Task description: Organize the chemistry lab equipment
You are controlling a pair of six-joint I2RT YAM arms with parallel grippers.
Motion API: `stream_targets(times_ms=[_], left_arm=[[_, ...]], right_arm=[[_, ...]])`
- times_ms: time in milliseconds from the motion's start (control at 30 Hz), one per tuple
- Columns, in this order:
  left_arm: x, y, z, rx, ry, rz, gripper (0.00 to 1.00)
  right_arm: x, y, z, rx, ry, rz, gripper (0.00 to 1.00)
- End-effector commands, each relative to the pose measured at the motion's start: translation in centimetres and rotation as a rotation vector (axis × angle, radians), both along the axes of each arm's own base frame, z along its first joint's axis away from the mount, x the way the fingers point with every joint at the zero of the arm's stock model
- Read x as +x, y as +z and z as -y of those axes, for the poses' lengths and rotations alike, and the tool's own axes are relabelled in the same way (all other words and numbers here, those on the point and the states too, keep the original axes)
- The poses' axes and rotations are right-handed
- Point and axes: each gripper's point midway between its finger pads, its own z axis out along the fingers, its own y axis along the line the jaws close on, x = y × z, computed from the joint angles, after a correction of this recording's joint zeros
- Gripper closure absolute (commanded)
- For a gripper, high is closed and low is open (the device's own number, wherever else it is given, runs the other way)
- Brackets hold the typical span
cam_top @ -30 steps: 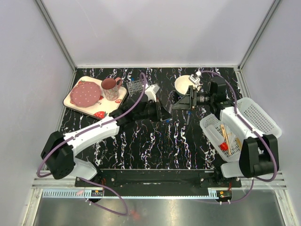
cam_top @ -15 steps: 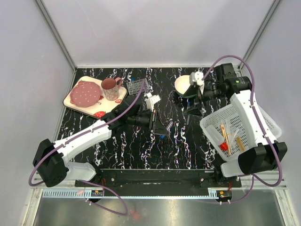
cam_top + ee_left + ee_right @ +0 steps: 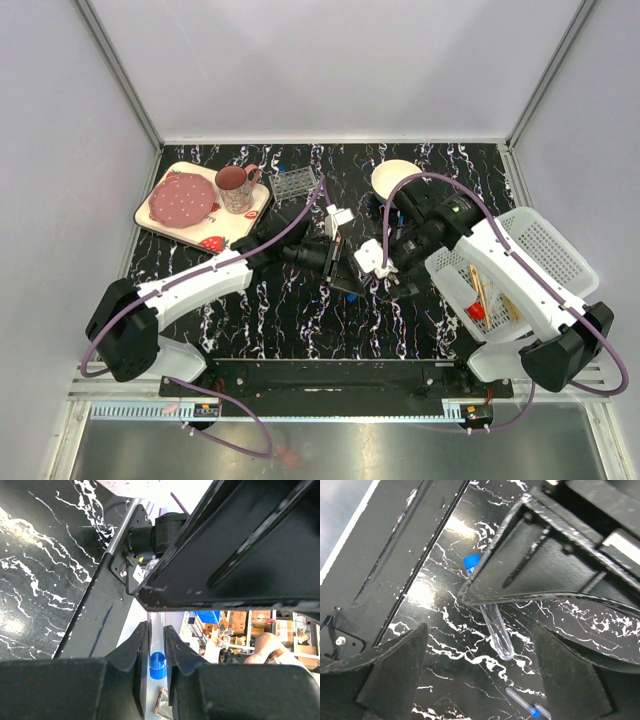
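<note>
The left pincer (image 3: 156, 640) is pinching a clear tube (image 3: 497, 632) near its blue cap (image 3: 157, 665). It is holding the tube over the middle of the bench (image 3: 300, 310). The tube's round end is pointing out toward the right pincer (image 3: 480, 667). That pincer's two fingers are spread wide and are not touching anything.

It looks like one arm is passing the tube to the other. Next, the right pincer needs to go around the bare part of the tube and press together gently. Only then should the left one let go, or the tube may drop.

After that, the tube could go in the little rack (image 3: 292, 183) on the far side. It could also go in the white basket (image 3: 560, 245) on the right, where the wooden sticks (image 3: 483, 290) are lying. Another tube (image 3: 522, 702) is lying on the bench close by.
</note>
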Motion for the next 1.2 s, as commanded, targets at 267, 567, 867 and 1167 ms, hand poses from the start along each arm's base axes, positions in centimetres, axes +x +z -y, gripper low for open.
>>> stream_targets(times_ms=[267, 567, 867, 1167], left_arm=[[0.4, 3.1, 1.2, -0.139, -0.032, 0.031, 0.88], [1.0, 3.2, 0.7, -0.129, 0.015, 0.041, 0.75], [5.4, 6.9, -3.5, -0.163, 0.375, 0.248, 0.1], [7.4, 10.5, -6.7, -0.37, 0.698, 0.358, 0.03]], right_arm=[[-0.3, -1.9, 0.7, -0.141, 0.021, 0.128, 0.47], [-0.6, -1.5, 0.7, -0.127, -0.035, 0.107, 0.87], [-1.6, 0.3, -0.1, 0.063, -0.276, -0.21, 0.9], [0.9, 5.0, -2.1, 0.362, -0.527, -0.688, 0.91]])
